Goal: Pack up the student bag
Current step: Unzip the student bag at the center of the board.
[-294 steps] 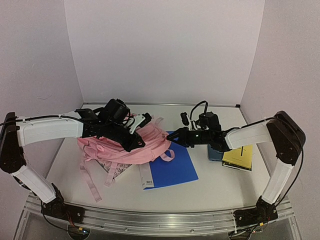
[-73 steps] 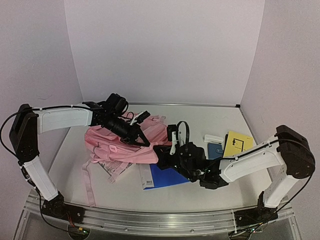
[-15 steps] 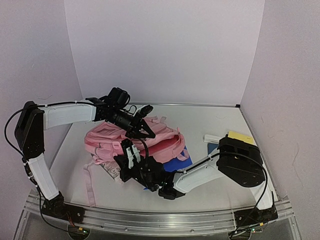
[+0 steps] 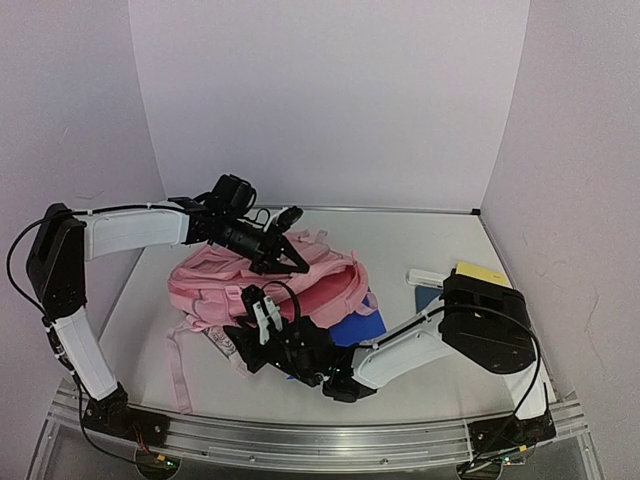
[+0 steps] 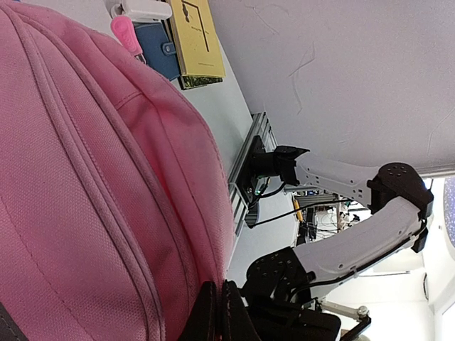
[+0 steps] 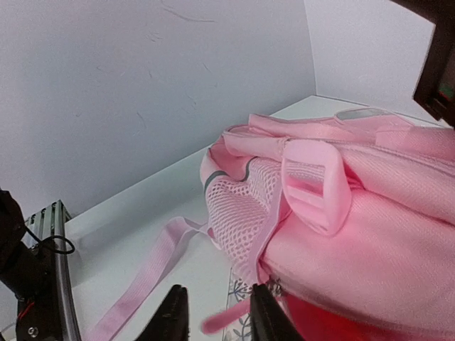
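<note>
The student bag [image 4: 215,285] is a soft pink backpack lying left of centre, its mouth gaping toward the right. My left gripper [image 4: 297,263] is shut on the upper rim of that mouth; the left wrist view shows its fingertips [image 5: 216,312] pinched on a fold of pink fabric [image 5: 85,177]. My right gripper [image 4: 245,318] sits low at the bag's near left corner. Its jaws [image 6: 217,316] stand open, and a blurred pink zip pull [image 6: 229,325] lies loose between them beside the right finger. Pink mesh and a handle loop [image 6: 316,188] rise just behind.
A blue folder [image 4: 352,328] lies partly under the bag. A patterned notebook [image 4: 222,342] pokes out beneath its near left corner. At the right are a yellow book [image 4: 478,272], a white item [image 4: 425,277] and a dark blue wallet [image 4: 425,297]. A strap [image 4: 180,370] trails toward the front edge.
My right gripper, shut half a second ago, has opened and the pink zip pull is loose between its fingers. The left gripper still holds the bag's rim.
</note>
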`<state>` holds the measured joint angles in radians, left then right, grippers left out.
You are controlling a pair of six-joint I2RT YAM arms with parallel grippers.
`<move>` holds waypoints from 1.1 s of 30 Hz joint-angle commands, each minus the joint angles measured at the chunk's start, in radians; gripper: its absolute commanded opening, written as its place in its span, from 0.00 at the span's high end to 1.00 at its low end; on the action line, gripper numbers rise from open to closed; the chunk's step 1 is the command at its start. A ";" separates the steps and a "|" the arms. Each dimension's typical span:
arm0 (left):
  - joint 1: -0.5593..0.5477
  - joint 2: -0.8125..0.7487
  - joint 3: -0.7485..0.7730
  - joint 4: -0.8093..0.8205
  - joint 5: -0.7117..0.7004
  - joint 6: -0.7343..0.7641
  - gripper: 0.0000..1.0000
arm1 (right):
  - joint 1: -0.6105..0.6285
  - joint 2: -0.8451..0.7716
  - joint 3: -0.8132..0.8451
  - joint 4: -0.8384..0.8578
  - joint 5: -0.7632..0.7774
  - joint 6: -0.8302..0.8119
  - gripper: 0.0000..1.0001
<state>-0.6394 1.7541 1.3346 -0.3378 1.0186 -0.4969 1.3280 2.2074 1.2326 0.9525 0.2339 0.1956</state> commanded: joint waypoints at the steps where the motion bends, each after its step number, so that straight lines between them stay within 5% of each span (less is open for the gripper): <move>1: 0.039 -0.102 -0.026 0.104 0.000 0.024 1.00 | 0.022 -0.187 -0.119 0.028 0.014 0.010 0.55; 10: 0.059 -0.173 -0.129 0.064 -0.032 0.106 1.00 | 0.019 -0.494 -0.346 -0.117 0.234 0.054 0.22; 15: 0.059 -0.195 -0.174 -0.007 -0.091 0.179 1.00 | -0.063 -0.558 -0.349 -0.293 0.291 0.129 0.26; 27: -0.053 -0.239 -0.262 -0.251 -0.458 0.313 1.00 | -0.438 -0.558 -0.373 -0.379 -0.183 0.396 0.32; 33: -0.108 -0.219 -0.256 -0.279 -0.555 0.316 1.00 | -0.489 -0.490 -0.315 -0.426 -0.399 0.437 0.41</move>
<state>-0.7346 1.5517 1.0775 -0.5546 0.5585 -0.2063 0.8384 1.6698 0.8556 0.5674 0.0282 0.5818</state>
